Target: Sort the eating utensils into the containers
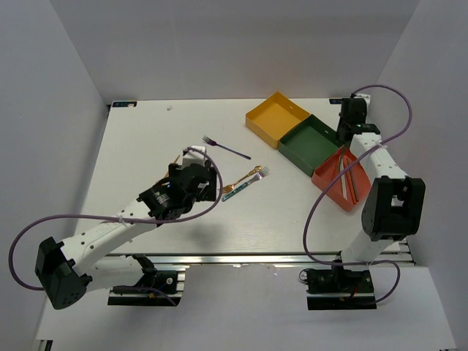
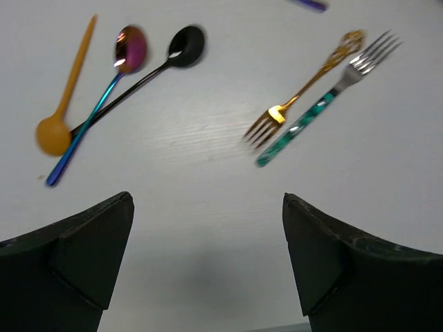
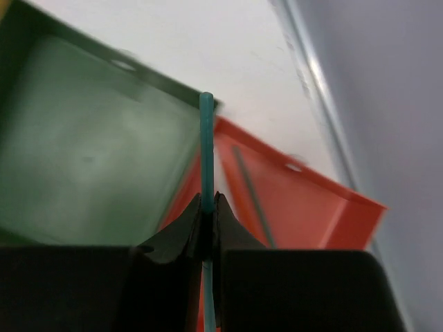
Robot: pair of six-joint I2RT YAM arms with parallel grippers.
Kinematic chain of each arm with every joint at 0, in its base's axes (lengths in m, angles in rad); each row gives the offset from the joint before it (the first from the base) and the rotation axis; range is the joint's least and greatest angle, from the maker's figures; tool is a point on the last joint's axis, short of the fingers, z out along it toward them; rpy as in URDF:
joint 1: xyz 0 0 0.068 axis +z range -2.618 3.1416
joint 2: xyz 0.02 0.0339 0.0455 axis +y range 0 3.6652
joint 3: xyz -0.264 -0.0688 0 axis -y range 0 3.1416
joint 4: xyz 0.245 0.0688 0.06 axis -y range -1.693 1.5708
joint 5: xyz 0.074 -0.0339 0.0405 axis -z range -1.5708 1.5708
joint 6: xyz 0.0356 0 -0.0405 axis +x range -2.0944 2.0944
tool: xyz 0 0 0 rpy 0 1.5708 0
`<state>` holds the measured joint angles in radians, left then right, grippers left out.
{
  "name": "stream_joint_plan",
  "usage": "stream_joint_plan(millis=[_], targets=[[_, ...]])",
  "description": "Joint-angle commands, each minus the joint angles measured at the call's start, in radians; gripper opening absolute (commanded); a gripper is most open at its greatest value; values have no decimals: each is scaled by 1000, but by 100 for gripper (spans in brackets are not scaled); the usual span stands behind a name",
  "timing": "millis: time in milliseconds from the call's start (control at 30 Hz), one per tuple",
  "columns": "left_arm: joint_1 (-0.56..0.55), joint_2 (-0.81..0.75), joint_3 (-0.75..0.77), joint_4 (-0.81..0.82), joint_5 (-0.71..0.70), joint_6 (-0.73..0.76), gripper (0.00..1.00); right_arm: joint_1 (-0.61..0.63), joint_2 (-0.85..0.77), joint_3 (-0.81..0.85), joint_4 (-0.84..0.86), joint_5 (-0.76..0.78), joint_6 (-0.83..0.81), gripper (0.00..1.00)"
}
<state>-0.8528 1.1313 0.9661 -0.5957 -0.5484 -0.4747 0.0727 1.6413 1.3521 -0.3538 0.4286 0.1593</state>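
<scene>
The left pincer (image 2: 208,207) hangs well above the white desk (image 2: 208,145), whose surface shows a faint wood grain. Its two dark, wedge-shaped fingers (image 2: 76,256) stand wide apart with nothing between them.

Ahead of it and to its left lie three spoons, fanned out with their handles crossing:
- an orange spoon (image 2: 64,97), matte and plastic-looking, with a round bowl
- a pink spoon (image 2: 130,48), glossy and iridescent, on a thin blue handle
- a black spoon (image 2: 185,45) with a shiny oval bowl

To its right a gold fork (image 2: 304,86) with an ornate, pierced handle lies just beside a silver fork (image 2: 325,104) with a mottled teal-green handle. The two are nearly parallel. In the top view a slim purple fork (image 1: 227,147) rests well apart from them, farther back on the desk.

The right pincer (image 3: 210,207) is pressed together on a teal chopstick (image 3: 206,145), a thin, straight, smooth rod that sticks out forward from between the fingertips. Its tip shows against the corner where the dark green tray (image 3: 90,166) meets the red-orange tray (image 3: 311,207).

All three containers are shallow, square and smooth-walled. They sit in a diagonal row at the far right of the desk, with the yellow tray (image 1: 278,117) the farthest back. A grey chopstick (image 3: 252,197) lies in the red-orange tray, and the top view shows slender sticks there too.
</scene>
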Motion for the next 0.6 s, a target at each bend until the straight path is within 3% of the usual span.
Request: stream_joint_plan(millis=[0,267,333,400,567], targets=[[1,-41,-104,-63,-122,36,97,-92,51,59,-54,53,-102,0],[9,-68,-102,-56,-130,31,98,-109,62,-28,4,53,-130,0],[9,-71,-99,-70,-145,25,98,-109,57,-51,10,58,-119,4],[11,-80,-99,-72,-156,22,98,-109,52,-73,18,64,-112,14],[11,-85,-101,-72,-165,21,98,-109,57,-71,-39,46,-63,19]])
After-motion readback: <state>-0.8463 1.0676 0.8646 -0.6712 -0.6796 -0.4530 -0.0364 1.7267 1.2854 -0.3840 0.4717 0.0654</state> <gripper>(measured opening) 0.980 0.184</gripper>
